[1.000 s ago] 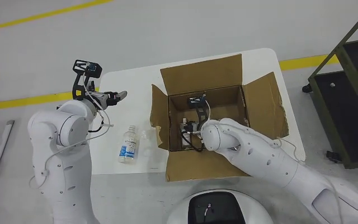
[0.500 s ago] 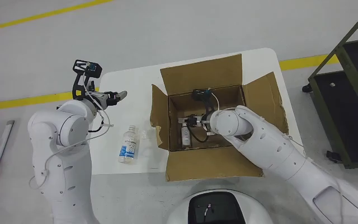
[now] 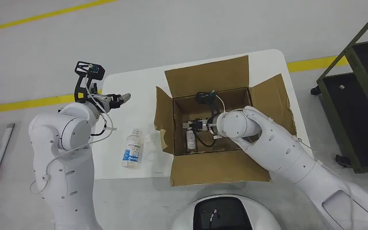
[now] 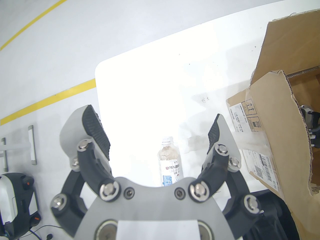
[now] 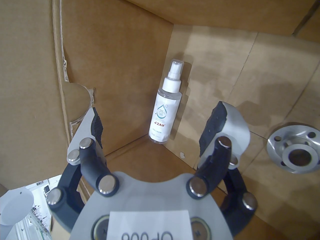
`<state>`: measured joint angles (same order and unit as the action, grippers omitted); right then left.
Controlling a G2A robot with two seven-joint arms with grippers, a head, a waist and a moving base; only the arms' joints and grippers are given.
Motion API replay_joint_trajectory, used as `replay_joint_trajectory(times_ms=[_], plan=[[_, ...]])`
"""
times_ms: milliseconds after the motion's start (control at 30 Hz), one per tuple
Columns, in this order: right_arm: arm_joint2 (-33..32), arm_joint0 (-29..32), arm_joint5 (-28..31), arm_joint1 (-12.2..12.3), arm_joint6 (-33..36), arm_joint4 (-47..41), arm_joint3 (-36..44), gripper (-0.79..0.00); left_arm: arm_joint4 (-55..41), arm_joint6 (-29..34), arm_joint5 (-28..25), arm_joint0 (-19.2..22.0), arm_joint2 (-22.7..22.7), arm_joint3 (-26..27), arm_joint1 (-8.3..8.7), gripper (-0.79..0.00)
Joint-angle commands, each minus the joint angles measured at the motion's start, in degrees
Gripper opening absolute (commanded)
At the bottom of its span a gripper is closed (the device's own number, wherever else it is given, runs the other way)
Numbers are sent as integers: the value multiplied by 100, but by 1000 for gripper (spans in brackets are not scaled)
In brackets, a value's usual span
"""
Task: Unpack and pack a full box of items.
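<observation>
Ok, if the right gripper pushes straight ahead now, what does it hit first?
Most likely the spray bottle in the corner of the box, roughly centred between the open jaws of the right gripper; depth is unclear.

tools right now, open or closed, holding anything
Left tool: open, holding nothing.
Right tool: open, empty, inside the brown cardboard box.

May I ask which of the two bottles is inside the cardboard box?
The white spray bottle, in a corner before the right gripper; the clear capped bottle lies outside on the table.
</observation>
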<state>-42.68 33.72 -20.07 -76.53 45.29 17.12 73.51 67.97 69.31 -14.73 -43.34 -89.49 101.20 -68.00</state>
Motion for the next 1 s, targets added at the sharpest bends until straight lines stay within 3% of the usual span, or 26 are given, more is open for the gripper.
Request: replay_joint_trajectory(times_ms=[0,333,400,433,467,967], plan=[[-14,63,28,-3,-110,21,-33,0,0,0,0,0,0,0,0,0],[227,-150,-36,-188,134,-31,-431,0,0,0,0,0,0,0,0,0],[273,-185,1,-243,130,-123,-553,-117,0,0,0,0,0,0,0,0],[300,-195,21,-267,119,-142,-631,-391,0,0,0,0,0,0,0,0],[326,-212,40,-292,124,-165,-697,-428,0,0,0,0,0,0,0,0],[567,-437,251,-598,122,-263,-1381,-437,0,0,0,0,0,0,0,0]])
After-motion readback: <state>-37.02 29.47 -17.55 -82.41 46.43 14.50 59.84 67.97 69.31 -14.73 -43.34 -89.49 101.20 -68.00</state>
